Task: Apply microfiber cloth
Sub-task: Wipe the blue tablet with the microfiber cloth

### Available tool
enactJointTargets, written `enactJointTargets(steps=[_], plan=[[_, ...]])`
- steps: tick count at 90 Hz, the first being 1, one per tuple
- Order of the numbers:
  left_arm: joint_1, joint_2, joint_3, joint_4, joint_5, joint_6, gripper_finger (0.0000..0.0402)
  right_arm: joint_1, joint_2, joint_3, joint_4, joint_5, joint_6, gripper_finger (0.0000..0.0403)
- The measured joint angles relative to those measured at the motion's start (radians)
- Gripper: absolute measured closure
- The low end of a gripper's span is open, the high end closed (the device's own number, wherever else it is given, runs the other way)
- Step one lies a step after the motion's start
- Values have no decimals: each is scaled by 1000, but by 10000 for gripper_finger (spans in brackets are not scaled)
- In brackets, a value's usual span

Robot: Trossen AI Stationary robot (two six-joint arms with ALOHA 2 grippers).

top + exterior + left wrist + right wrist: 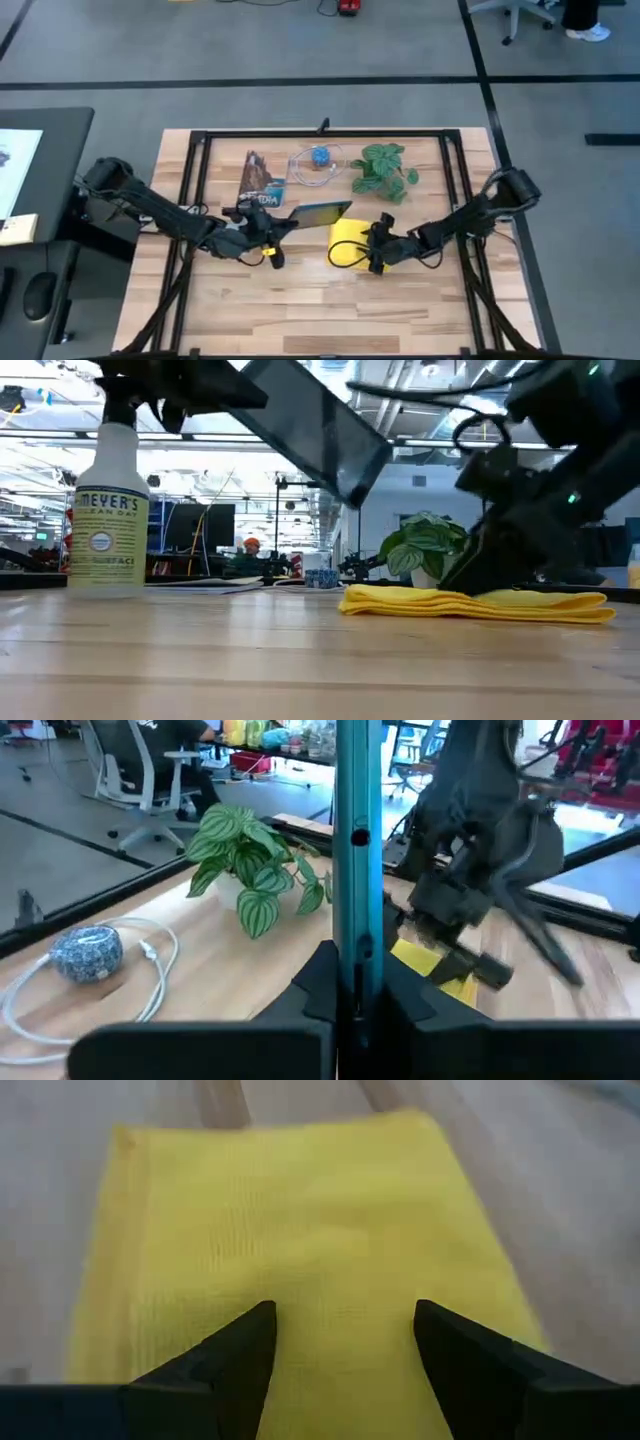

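Note:
The yellow microfiber cloth (345, 243) lies flat and folded on the wooden table, right of centre; the low view shows it as a low yellow pile (430, 600). My right gripper (340, 1320) is open low over the cloth's right part, fingers pointing toward the table's left edge. My left gripper (272, 228) is shut on a dark tablet with a teal back (322, 212), held in the air just left of the cloth. My left gripper pinches the tablet's thin teal edge (357, 945) between its two fingers, at the tablet's left end. The fingers come from the table's left. The tablet is lifted clear of the table and tilted (320, 430). Whether my right gripper touches the cloth, I cannot tell.
A spray bottle (105, 510) stands at the far left of centre. A white cable with a blue-grey ball (318, 160) and a small potted plant (385, 172) are at the far side. A black frame rail (200, 180) runs around the work area.

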Motion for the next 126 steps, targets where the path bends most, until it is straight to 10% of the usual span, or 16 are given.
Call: enactJointTargets(steps=[30,46,86,126], plan=[[2,1,-18,-20,3,-62,396,29,64,3,37,-50,131,389],[6,1,-19,-28,3,-105,396,114,-97,-8,-88,-39,172,399],[52,138,-19,36,197,-330,397,380,-509,4,14,437,-193,402],[86,345,57,241,262,-337,396,186,-247,259,197,357,-706,403]])
